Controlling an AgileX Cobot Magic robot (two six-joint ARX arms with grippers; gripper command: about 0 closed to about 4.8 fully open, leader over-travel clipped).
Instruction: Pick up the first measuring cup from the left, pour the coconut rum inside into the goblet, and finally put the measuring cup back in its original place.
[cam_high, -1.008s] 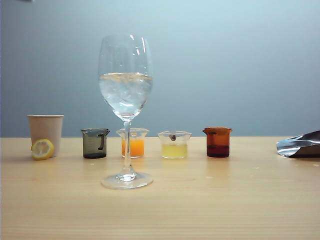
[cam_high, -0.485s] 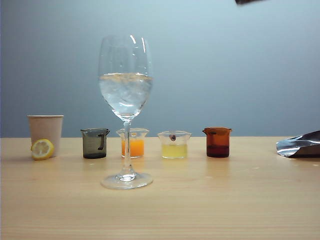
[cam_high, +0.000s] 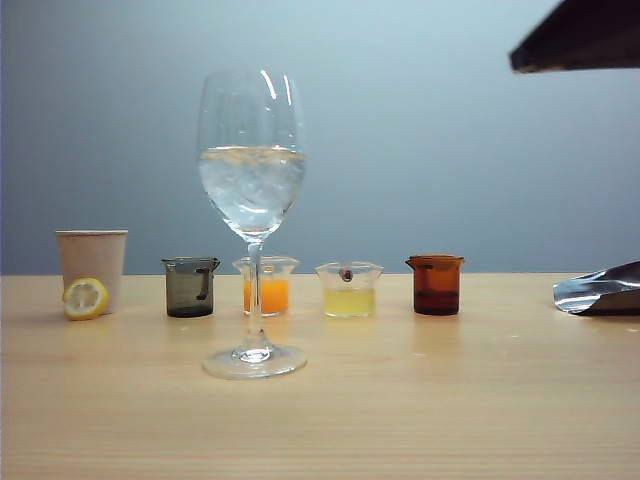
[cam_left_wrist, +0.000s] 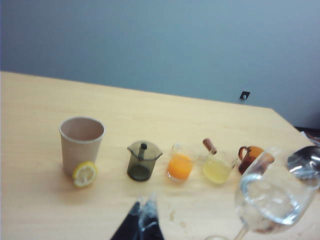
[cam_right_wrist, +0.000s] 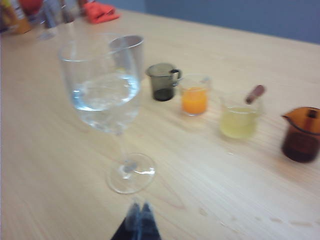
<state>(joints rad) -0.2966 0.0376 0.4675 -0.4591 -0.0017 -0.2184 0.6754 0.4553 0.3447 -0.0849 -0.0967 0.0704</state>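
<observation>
measuring cup (cam_high: 190, 286): smoky grey, upright on surface (cam_high: 420, 400), first in the row of small cups, between paper cup (cam_high: 91, 266) with lemon slice (cam_high: 85, 298) and orange-liquid cup (cam_high: 267, 286). goblet (cam_high: 251, 200): upright in front of row, holding ice and clear liquid. left pincer (cam_left_wrist: 142, 216): clenched, empty, above surface near measuring cup. right pincer (cam_right_wrist: 139, 216): clenched, empty, well above surface.

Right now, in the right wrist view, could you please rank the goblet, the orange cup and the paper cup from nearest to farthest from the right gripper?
1. Goblet: directly ahead of the right gripper, whose fingers are shut.
2. Orange cup: farther back, in the row of cups.
3. Paper cup: farthest, behind the goblet's bowl.
</observation>
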